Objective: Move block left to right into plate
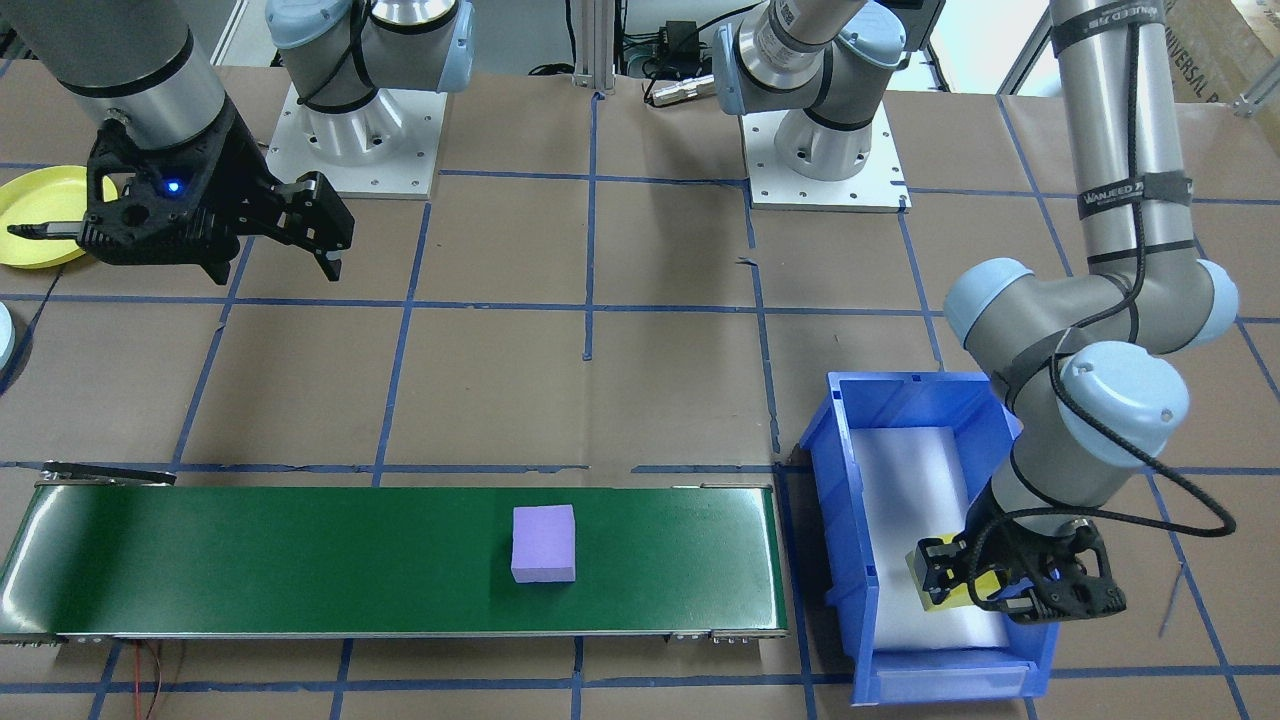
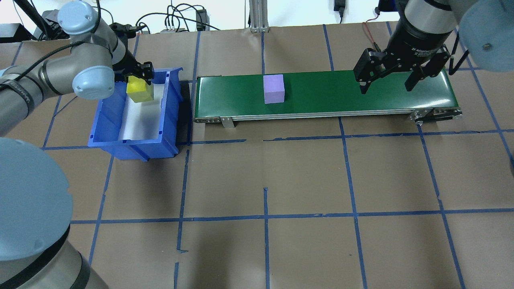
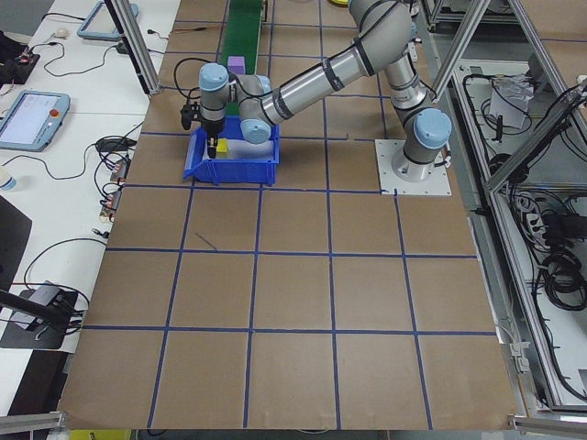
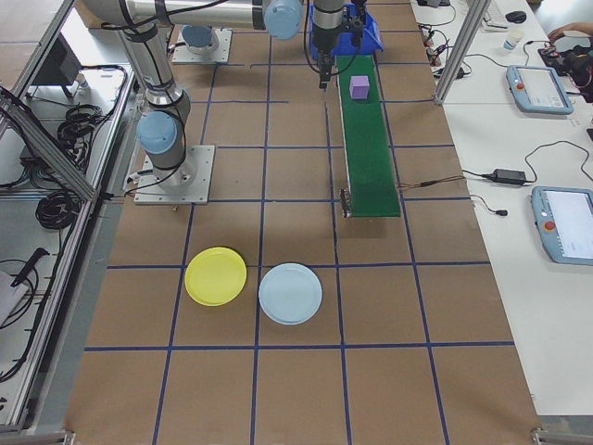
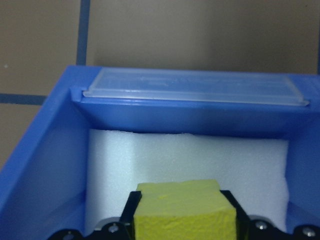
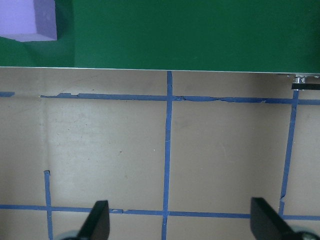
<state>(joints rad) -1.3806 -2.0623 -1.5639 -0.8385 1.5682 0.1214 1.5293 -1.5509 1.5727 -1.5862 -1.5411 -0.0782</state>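
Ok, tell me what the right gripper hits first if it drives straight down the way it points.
Probably the brown paper-covered table, just beside the green conveyor belt; the open right gripper looks clear of the purple block.

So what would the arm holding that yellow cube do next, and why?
Probably lift straight up. The left gripper is shut on the yellow block down inside the blue bin, so it has to clear the walls before carrying it over to the green conveyor, where a purple block already sits.
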